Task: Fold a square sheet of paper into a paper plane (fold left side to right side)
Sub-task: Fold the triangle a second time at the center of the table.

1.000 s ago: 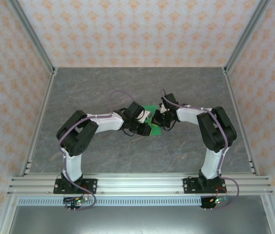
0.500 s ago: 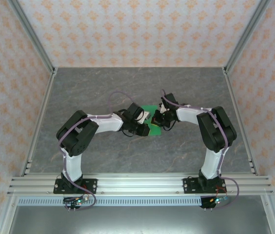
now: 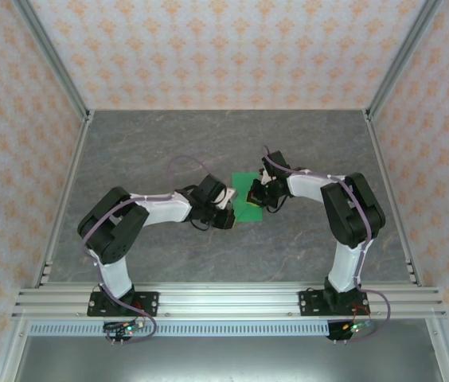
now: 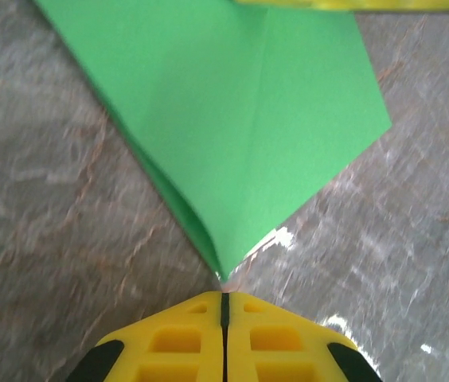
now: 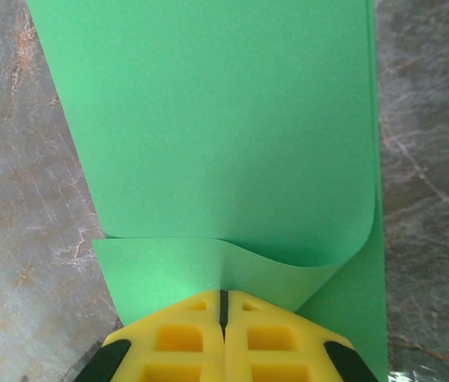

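Paper (image 3: 244,185) lies at the table's (image 3: 169,143) middle, one edge clamped by the right gripper (image 5: 223,296), seemingly to hold the curled-over flap in place, while the left gripper (image 4: 223,296), jaws together, meets a corner tip, probably to pinch or press it flat.

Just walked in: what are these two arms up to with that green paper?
Two robot arms are folding the square sheet of paper on the grey table. The right gripper is shut on the sheet's edge, where the top layer bows up in a loose curl, not pressed flat. The left gripper is shut too, with a pointed corner of the paper right at its tips; whether it nips that corner is unclear. No plane shape yet.
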You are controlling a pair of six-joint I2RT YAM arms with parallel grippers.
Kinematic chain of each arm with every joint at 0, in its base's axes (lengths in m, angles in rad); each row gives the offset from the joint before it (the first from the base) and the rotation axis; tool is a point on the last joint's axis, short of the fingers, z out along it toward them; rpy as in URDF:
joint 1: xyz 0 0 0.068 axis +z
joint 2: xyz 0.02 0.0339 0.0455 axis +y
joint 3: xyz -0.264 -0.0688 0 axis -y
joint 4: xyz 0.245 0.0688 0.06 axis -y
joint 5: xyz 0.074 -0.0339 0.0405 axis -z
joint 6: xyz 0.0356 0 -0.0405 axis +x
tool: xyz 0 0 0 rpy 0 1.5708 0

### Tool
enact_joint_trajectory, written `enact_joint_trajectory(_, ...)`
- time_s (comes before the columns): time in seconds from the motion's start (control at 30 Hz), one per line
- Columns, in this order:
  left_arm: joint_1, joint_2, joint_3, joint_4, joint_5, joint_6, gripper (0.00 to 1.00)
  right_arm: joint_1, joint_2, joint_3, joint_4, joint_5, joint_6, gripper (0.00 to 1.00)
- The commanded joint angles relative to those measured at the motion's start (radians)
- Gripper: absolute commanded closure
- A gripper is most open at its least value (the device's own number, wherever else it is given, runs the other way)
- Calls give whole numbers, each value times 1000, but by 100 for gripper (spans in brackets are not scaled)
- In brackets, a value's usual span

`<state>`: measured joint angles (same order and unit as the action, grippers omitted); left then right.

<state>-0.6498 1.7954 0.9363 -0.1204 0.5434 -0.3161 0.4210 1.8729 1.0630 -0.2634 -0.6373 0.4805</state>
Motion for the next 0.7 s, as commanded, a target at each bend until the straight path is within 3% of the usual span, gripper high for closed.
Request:
enact_joint_trajectory(0.0,36,-65,-14,-41,27,-21,93,1,43,-5,-76,70,-17,95)
enact_joint_trajectory(0.33,58,34,136,-7,155,-40,92,2,41,-5,-75,66,-18,95)
enact_joint_trajectory(0.67,55,147,187,-31,147,-3,92,1,40,0,-73,56,-20,95)
